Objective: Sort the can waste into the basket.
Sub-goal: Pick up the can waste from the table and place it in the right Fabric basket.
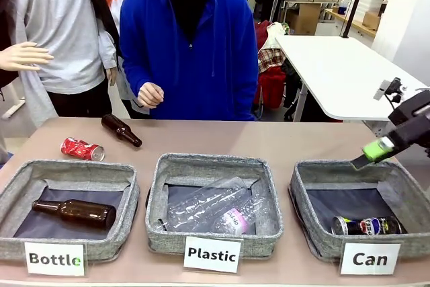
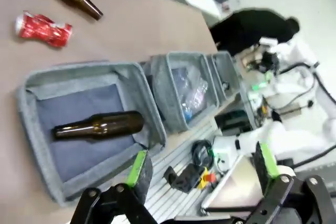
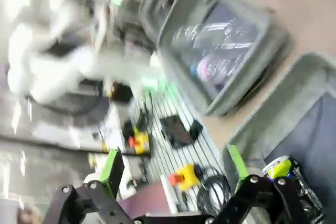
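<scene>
Now on the brown table, the grey basket labelled "Can" sits at the robot's right, the right gripper hanging over its far rim with jaws wide apart and empty, like those of the left gripper. The dark crushed can lies inside that basket, while the red can lies on the bare table behind the Bottle basket.

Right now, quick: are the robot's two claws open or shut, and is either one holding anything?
Left gripper: open, holding nothing.
Right gripper: open, holding nothing.
</scene>
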`<state>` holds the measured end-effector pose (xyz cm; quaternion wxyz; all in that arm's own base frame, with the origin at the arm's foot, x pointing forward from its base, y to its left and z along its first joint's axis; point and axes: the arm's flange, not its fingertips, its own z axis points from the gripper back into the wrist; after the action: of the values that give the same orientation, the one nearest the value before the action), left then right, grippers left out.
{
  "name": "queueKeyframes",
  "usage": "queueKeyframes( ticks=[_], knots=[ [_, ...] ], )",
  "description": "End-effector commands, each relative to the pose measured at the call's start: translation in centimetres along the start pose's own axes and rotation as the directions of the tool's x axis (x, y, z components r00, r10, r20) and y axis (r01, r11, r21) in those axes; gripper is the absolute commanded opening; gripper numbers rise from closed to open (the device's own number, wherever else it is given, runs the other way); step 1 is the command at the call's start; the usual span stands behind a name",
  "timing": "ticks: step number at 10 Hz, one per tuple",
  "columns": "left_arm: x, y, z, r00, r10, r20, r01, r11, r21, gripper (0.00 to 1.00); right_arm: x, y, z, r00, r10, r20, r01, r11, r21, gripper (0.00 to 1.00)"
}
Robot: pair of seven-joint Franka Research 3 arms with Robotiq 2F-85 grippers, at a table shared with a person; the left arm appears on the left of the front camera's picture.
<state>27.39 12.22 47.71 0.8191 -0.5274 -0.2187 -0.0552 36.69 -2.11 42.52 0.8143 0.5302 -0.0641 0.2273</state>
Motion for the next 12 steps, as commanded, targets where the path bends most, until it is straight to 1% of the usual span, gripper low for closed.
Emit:
queueKeyframes(
  ticks=[1,2,3,4,12],
  knots=[
    [-1.7,1.6,-0.9,1.000,0.027,0.011,-0.027,0.998,0.061,1.00,-0.8,-1.1,0.1,0.815,-0.373,0.444,0.322,0.928,0.188,1.00],
    [-1.7,2.9,-0.5,0.994,0.061,0.088,-0.071,0.991,0.115,1.00,-1.5,-1.5,0.8,0.772,-0.410,0.486,0.342,0.912,0.226,1.00],
    [0.3,0.6,-1.0,1.000,0.007,-0.023,-0.007,1.000,0.016,1.00,-1.4,-1.8,0.9,0.753,-0.414,0.511,0.329,0.910,0.252,1.00],
    [0.3,0.6,-1.0,1.000,0.007,-0.023,-0.007,1.000,0.016,1.00,-1.4,-2.5,1.4,0.946,-0.242,0.215,0.232,0.970,0.069,1.00],
    [0.3,0.6,-1.0,1.000,0.007,-0.023,-0.007,1.000,0.016,1.00,-1.4,-2.5,1.4,0.946,-0.242,0.215,0.232,0.970,0.069,1.00]
  ],
)
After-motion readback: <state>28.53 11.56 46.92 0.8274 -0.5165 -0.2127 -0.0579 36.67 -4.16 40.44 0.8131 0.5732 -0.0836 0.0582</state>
